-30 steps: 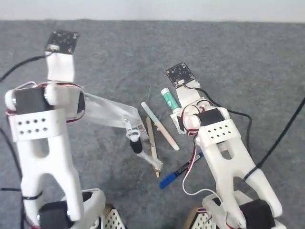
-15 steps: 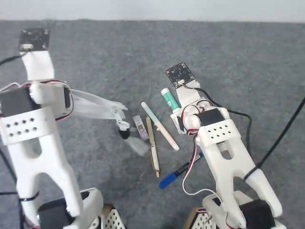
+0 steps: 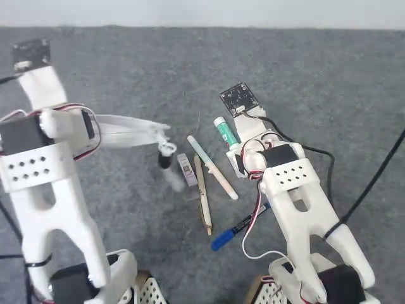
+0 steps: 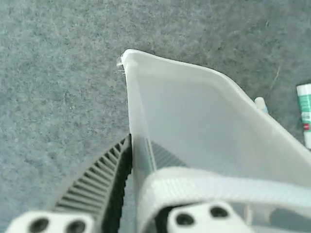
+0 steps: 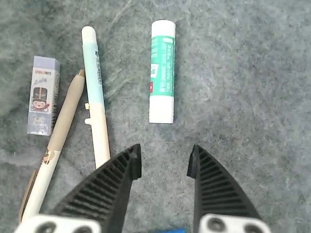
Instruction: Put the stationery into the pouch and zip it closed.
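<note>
- My left gripper [image 4: 137,145] has its jaws clamped on one edge of the clear, translucent plastic pouch [image 3: 130,133]. The black ridged jaw presses against the pouch wall.
- The pouch's long axis runs across the grey felt-covered table [image 3: 316,76], from the left arm out toward the stationery. Its far end sits a little lower than the held end.
- A small ring-shaped zip pull [image 3: 166,151] with a dark tag hangs from that far end. I cannot tell whether the pouch touches the table.
- My right gripper [image 5: 163,156] hangs over bare felt with its jaws moderately apart, holding nothing.
- The green-and-white glue stick [image 5: 162,71] lies near those jaws, just beyond them. Its long axis points away from the arms.
- The pale mint-and-white pen [image 5: 95,92] lies beside the glue stick without touching it. It is slanted, with its far end toward the pouch and its near end toward the right arm.
- The beige pen [image 3: 202,193] runs almost straight away from the arms, its far tip just beside the mint pen.
- The lavender boxed eraser [image 5: 43,94] lies just beside the beige pen's far end, on the pouch side and roughly parallel to it.
- The blue-capped dark marker [image 3: 237,228] lies slanted nearest the arms, partly hidden under the right arm. Its cap points toward the left arm's side.
- All five pieces lie on the table, outside the pouch.
</note>
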